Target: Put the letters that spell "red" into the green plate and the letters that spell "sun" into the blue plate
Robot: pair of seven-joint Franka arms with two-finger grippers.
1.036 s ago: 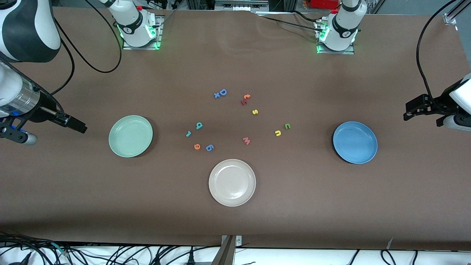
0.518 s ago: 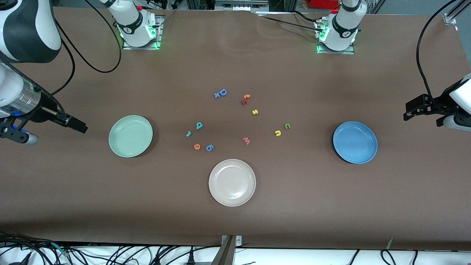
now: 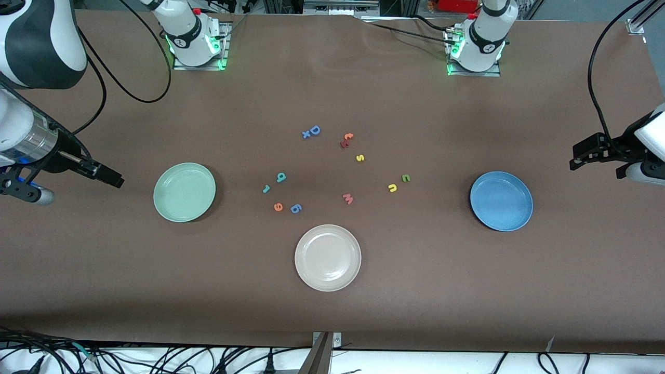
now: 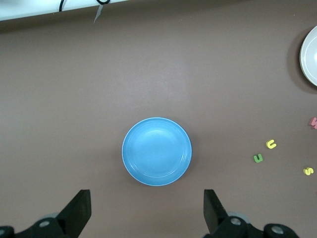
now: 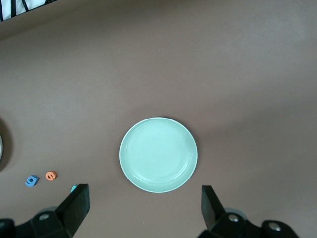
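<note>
In the middle of the table lie the teal "r" (image 3: 266, 189), orange "e" (image 3: 278, 206) and teal "d" (image 3: 281, 177), with the yellow "s" (image 3: 360, 158), yellow "u" (image 3: 393, 187) and green "n" (image 3: 406, 178) nearby. The green plate (image 3: 184, 191) sits toward the right arm's end and holds nothing. The blue plate (image 3: 501, 201) sits toward the left arm's end, also bare. My right gripper (image 5: 143, 210) hangs open over the table beside the green plate (image 5: 158, 154). My left gripper (image 4: 147, 213) hangs open beside the blue plate (image 4: 156, 151). Neither holds anything.
A cream-white plate (image 3: 328, 257) lies nearer the front camera than the letters. Other letters lie among them: a pink "w" (image 3: 348, 198), a blue "D" (image 3: 315, 130), a blue "6"-like one (image 3: 296, 208), and an orange (image 3: 348, 136) and a dark red one (image 3: 343, 144).
</note>
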